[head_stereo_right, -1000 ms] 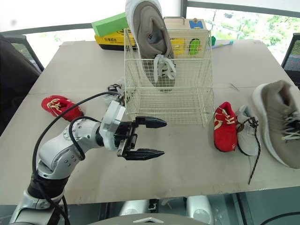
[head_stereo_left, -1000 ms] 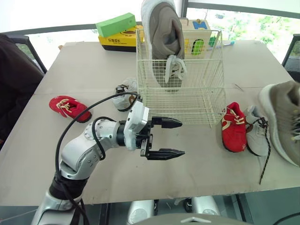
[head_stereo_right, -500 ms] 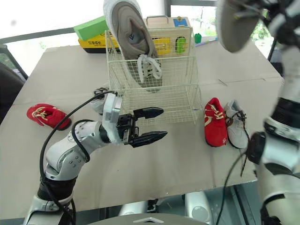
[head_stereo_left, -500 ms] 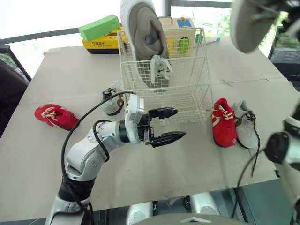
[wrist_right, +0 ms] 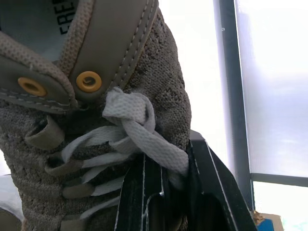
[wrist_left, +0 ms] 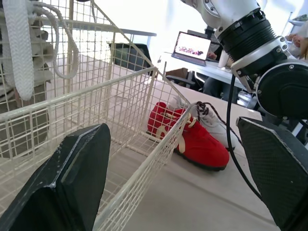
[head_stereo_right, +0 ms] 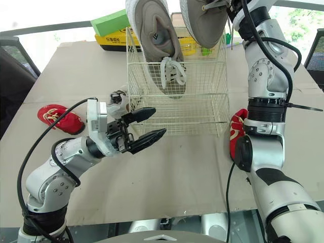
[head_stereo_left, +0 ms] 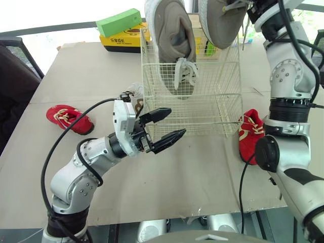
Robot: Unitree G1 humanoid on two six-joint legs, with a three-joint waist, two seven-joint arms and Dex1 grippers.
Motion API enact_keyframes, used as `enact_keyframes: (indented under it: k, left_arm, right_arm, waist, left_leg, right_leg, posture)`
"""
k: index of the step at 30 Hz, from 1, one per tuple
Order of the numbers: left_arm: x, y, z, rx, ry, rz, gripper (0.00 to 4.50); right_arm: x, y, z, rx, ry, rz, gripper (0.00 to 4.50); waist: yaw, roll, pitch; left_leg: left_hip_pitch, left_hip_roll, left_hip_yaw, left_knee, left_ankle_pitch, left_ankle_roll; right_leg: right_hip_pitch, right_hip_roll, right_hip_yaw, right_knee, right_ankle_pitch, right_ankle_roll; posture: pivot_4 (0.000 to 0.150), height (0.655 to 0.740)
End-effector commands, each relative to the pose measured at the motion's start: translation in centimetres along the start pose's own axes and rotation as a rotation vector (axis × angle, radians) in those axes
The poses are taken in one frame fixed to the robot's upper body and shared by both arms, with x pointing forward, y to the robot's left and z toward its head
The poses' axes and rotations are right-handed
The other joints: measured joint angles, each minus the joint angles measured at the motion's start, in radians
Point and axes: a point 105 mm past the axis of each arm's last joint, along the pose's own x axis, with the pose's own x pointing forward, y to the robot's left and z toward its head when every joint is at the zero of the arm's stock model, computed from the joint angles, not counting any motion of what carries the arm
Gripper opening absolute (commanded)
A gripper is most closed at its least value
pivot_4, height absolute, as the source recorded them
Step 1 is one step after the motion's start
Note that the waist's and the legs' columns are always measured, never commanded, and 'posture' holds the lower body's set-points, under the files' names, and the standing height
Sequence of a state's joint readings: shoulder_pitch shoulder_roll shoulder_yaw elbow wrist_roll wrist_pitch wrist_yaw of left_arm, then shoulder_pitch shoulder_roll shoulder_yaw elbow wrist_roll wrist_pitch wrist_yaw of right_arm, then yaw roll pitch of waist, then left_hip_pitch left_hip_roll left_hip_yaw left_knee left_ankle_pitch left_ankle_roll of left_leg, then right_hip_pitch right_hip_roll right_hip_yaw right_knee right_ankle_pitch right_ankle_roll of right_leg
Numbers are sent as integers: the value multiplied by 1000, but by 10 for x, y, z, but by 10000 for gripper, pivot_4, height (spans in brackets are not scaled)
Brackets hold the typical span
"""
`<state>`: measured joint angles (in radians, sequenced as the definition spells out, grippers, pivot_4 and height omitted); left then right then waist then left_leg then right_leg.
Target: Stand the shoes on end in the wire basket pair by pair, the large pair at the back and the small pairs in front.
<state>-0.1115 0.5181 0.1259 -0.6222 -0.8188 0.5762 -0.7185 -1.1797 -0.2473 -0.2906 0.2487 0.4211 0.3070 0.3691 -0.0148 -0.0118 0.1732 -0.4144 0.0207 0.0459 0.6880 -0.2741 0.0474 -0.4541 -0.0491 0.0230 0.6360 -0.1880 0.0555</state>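
One more big shoe [head_stereo_left: 217, 20] has come over the basket [head_stereo_left: 202, 101] at 1 o'clock, pinched by our right gripper [wrist_right: 166, 166], nearly pairing up; our open left gripper [head_stereo_left: 174, 122] holds nothing.

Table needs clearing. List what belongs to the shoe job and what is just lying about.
Job: wire basket; large grey shoe standing in it; second large grey shoe, held above it by the right tool; left red shoe; right red shoe; small white shoe beside the basket.
Lying about: green box; yellow box.
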Motion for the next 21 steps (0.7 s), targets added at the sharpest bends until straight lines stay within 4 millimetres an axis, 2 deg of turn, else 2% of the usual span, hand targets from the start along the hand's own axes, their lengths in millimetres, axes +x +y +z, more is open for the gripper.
enact_keyframes:
  k: [1, 6, 10, 12, 15, 21]
  left_arm:
    - [-5, -4, 14, 62, -59, 9, 45000]
    - [-11, 1, 17, 85, -100, 50, 45000]
    - [-15, 2, 18, 112, -132, 70, 45000]
    - [-16, 2, 20, 130, -151, 79, 45000]
    - [-18, 7, 23, 154, -180, 105, 45000]
    - [-24, 11, 26, 232, -231, 117, 45000]
  right_arm:
    - [-4, 9, 17, -22, -62, 20, 294]
    - [-20, 4, -24, -100, 29, 2, 294]
    - [-45, -6, -71, -83, 121, -24, 294]
    - [-56, -10, -87, -63, 155, -42, 294]
    - [-67, -11, -101, -69, 191, -51, 294]
    - [-78, -6, -106, 5, 215, -51, 294]
  waist:
    - [-1, 0, 0]
    - [-3, 0, 0]
    - [-3, 0, 0]
    - [-2, -1, -1]
    - [-1, -1, -1]
    - [-1, -1, -1]
  left_leg:
    - [0, 0, -1, 0, 0, 0]
    - [2, 0, 1, 0, 0, 1]
    - [2, 0, 1, 0, 0, 0]
    - [2, 0, 1, 0, 0, 0]
    - [5, 0, 1, 0, 0, 0]
    - [17, 0, 1, -2, 0, 0]
  right_leg:
    - [0, 0, -1, 0, 0, 0]
    - [1, 1, -1, 2, 0, 0]
    - [1, 1, -1, 2, 0, -1]
    - [3, 2, -2, 2, 0, -1]
    - [6, 1, -2, 2, 0, -1]
    - [16, 2, -1, 1, -2, -3]
  posture:
    - [1500, 7400]
    - [1500, 7400]
    - [1500, 7400]
    - [1500, 7400]
    - [1500, 7400]
    - [1500, 7400]
